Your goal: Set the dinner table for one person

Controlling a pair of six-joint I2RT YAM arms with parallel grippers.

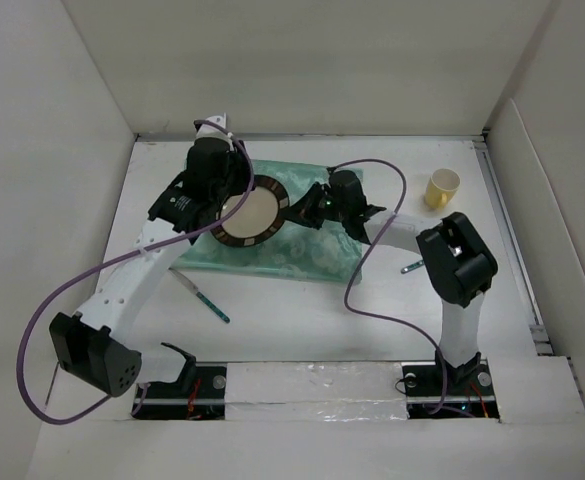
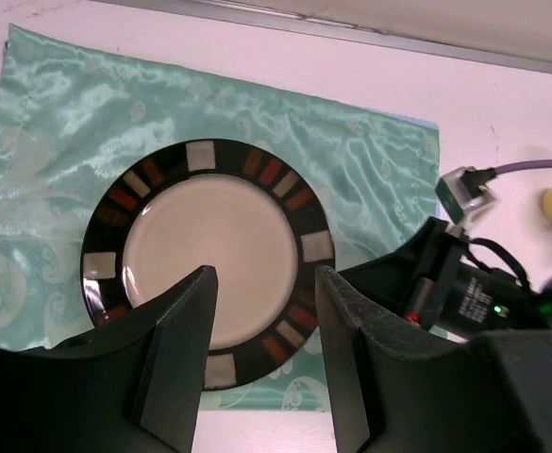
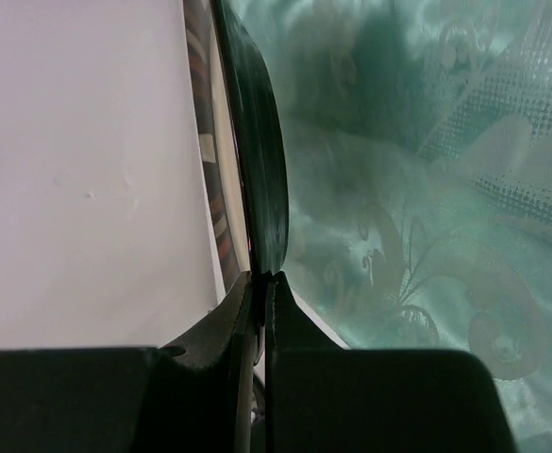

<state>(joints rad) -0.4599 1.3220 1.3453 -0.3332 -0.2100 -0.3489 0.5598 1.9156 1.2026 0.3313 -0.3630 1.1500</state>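
— Plate (image 1: 252, 212): where is it?
— Over the mat (image 1: 307, 255), far-centre on the table (image 1: 302, 320); the right gripper (image 3: 261, 276) pinches its right rim.
— And the left gripper (image 2: 264, 278)?
— Jaws partly open, hovering above the plate's left side. Lowering it looks like the right arm's job.

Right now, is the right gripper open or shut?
Shut on the plate. The right wrist view shows the right gripper pinching the plate's dark rim, with almost no gap left.
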